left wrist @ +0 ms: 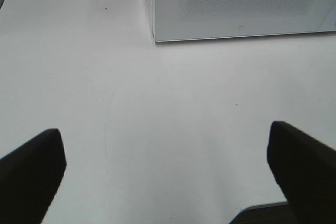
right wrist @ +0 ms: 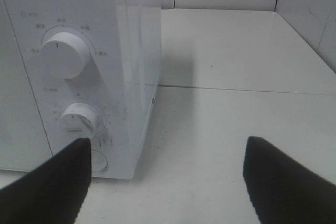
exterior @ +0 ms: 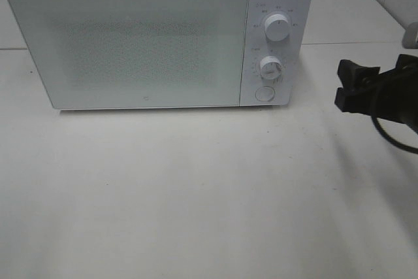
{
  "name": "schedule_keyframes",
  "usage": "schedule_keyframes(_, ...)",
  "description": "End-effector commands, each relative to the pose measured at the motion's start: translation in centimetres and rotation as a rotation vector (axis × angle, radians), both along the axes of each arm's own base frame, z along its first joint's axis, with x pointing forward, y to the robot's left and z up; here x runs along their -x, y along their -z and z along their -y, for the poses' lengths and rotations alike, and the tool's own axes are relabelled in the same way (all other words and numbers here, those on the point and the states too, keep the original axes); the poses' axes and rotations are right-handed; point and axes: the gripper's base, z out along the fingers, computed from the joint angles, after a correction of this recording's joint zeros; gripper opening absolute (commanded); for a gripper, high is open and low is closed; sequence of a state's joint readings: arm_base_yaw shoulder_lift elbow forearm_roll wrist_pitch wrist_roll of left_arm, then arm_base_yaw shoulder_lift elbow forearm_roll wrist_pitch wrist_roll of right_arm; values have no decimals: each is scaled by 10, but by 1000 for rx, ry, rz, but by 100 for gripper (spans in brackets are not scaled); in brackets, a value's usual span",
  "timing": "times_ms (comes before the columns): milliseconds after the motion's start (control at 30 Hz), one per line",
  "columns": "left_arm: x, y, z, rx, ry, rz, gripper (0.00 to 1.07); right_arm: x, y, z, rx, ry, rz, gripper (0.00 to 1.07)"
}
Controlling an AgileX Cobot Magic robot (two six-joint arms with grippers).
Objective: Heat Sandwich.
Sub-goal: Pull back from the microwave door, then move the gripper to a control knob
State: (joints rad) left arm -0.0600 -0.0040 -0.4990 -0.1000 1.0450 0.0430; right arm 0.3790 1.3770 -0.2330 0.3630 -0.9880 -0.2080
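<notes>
The sandwich is out of view. A white microwave [exterior: 130,44] stands at the back of the table with its door shut; its door corner [left wrist: 236,9] also shows in the left wrist view. My right gripper [exterior: 343,83] hovers open to the right of the microwave's control panel, with nothing between its fingers [right wrist: 167,150]. My left gripper [left wrist: 165,145] is wide open over bare tabletop in front of the microwave's left end, and it does not appear in the exterior view.
The control panel carries an upper knob [exterior: 277,29], a lower knob [exterior: 270,67] and a round button [exterior: 264,93]; the right wrist view shows them close by [right wrist: 64,55]. The white table [exterior: 196,194] stretches in front. A tiled wall [right wrist: 310,3] stands at the right.
</notes>
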Motion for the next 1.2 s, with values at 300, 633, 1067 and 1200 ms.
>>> schedule_keyframes(300, 4, 0, 0, 5, -6, 33, 103, 4, 22, -32, 41, 32, 50, 76)
schedule_keyframes(633, 4, 0, 0, 5, -6, 33, 103, -12, 32, -70, 32, -8, 39, 76)
schedule_keyframes(1067, 4, 0, 0, 5, -6, 33, 103, -44, 42, -98, 21, -4, 51, 76)
schedule_keyframes(1200, 4, 0, 0, 5, -6, 33, 103, -54, 46, -99, 17, 13, 40, 76)
